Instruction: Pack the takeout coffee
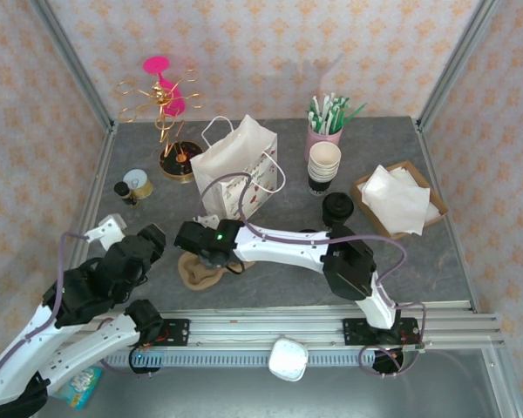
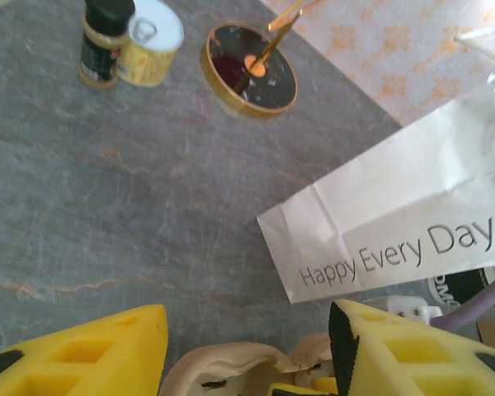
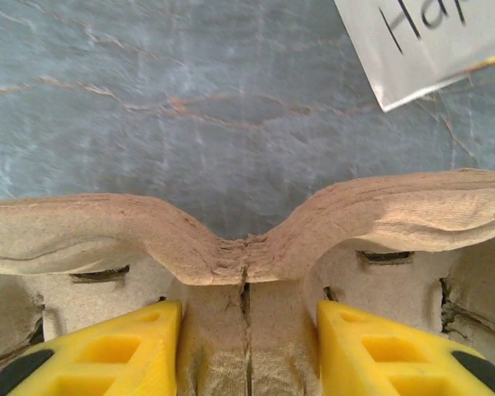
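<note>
A brown pulp cup carrier [image 1: 202, 272] lies on the grey table in front of the white "Happy Every Day" paper bag [image 1: 235, 170]. My right gripper [image 1: 200, 257] reaches across to it and is opening around the carrier's centre ridge [image 3: 247, 272], a yellow finger on each side. My left gripper [image 2: 247, 363] hangs open just left of the carrier [image 2: 231, 371], nothing between its fingers. A round black lidded shape [image 1: 337, 207] stands right of the bag; I cannot tell whether it is the lidded coffee cup or the lid pile.
A stack of cream-rimmed cups [image 1: 323, 164] and a pink holder of straws [image 1: 324, 131] stand at the back right. A box of napkins [image 1: 399, 198] sits far right. A gold stand [image 1: 176, 161], a tin [image 2: 153, 41] and a small jar [image 2: 103, 41] are at the back left.
</note>
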